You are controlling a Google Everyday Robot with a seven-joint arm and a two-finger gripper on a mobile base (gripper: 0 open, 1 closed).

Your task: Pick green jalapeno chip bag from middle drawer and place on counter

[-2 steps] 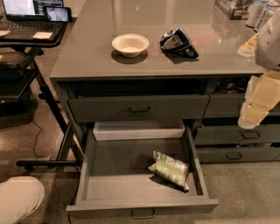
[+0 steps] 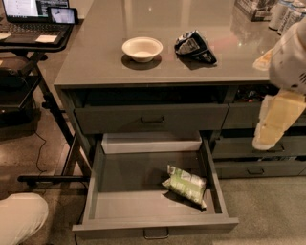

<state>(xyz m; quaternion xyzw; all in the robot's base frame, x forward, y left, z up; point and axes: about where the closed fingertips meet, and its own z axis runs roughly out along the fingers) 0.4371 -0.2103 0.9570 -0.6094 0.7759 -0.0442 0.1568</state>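
Note:
The green jalapeno chip bag [image 2: 185, 185] lies flat on the floor of the open middle drawer [image 2: 153, 225], towards its right front. The drawer is pulled far out below the counter [image 2: 95, 57]. My gripper [image 2: 267, 138], with pale yellowish fingers under a white arm, hangs at the right edge of the view. It is off the counter's right front corner, above and well to the right of the bag, and touches nothing.
A white bowl [image 2: 142, 49] and a black-and-silver snack bag [image 2: 194, 47] sit on the counter. The shallower upper drawer [image 2: 152, 118] is slightly out. A laptop on a black stand [image 2: 33, 40] is at left, cans [image 2: 282, 12] at back right, and a white rounded part [image 2: 21, 217] at bottom left.
My gripper and arm have dropped slightly at the right edge. The bag, drawer and counter items have not moved.

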